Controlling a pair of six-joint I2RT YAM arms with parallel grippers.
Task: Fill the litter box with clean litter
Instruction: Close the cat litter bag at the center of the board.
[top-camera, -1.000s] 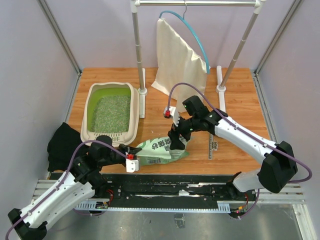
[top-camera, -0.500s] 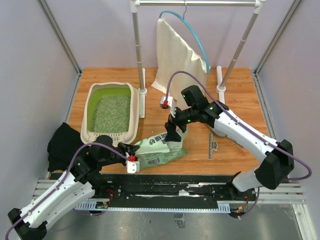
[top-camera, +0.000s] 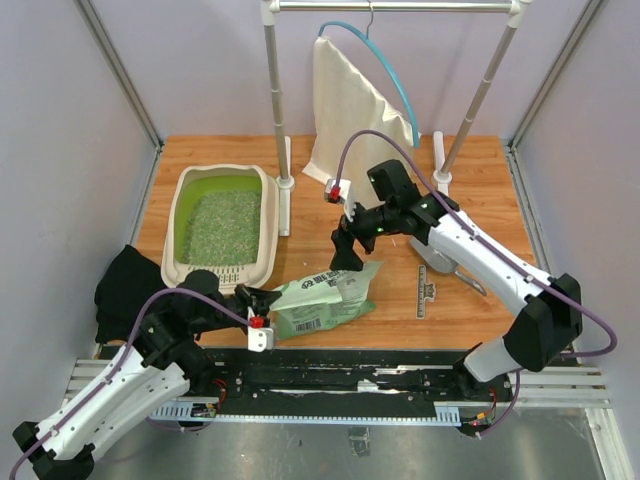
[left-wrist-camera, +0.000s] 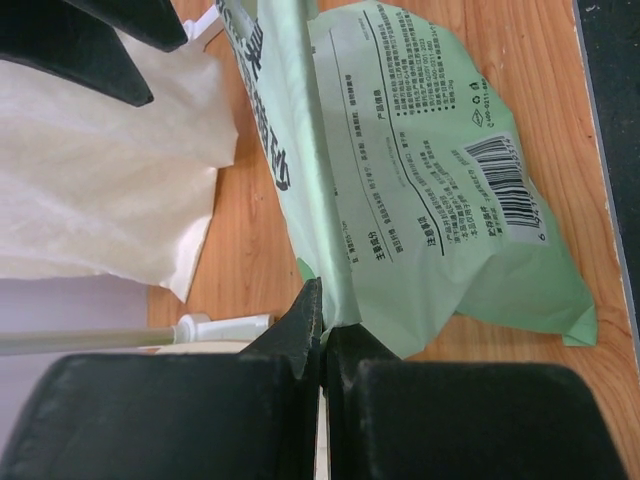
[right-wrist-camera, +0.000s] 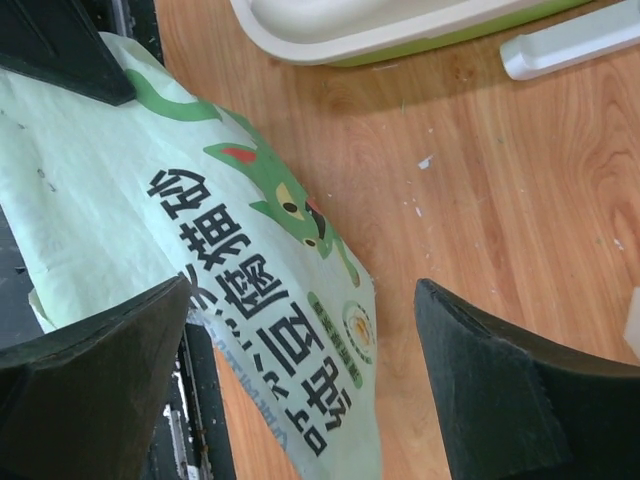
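The left tool (top-camera: 258, 298) is seen clenched, its two black fingers (left-wrist-camera: 300, 330) pressed together on the folded edge of a flat green printed bag (top-camera: 325, 295). The pinched seam runs away from the fingers in the left wrist view, with a barcode and small print on the panel of the bag (left-wrist-camera: 430, 200) beside it.

The right tool (top-camera: 345, 255) is held released, its jaws spread wide and closed on nothing. It hangs over the far end of the bag, and whether it touches the bag cannot be told. In the right wrist view, the cartoon animal and large dark lettering on the bag (right-wrist-camera: 150, 220) are framed between the spread fingers (right-wrist-camera: 480, 370).

The bag lies on the wooden surface (top-camera: 480, 190) near its front edge, between the two tools.

The litter box (top-camera: 270, 235) (a beige tray with a lime-green interior) stands at the left of the surface. Its near right corner is just beyond the left tool, and the right tool is well to its right. The near rim of the litter box (right-wrist-camera: 350, 30) is caught at the top of the right wrist view.

The clean litter (top-camera: 220, 228) is spread as a speckled grey-green layer inside the tray, with bare green wall visible at the far end.

Behind the tray, a cream cloth (top-camera: 355, 110) is hung from a white rack (top-camera: 275, 90). A black cloth (top-camera: 125, 290) is bunched at the front left.
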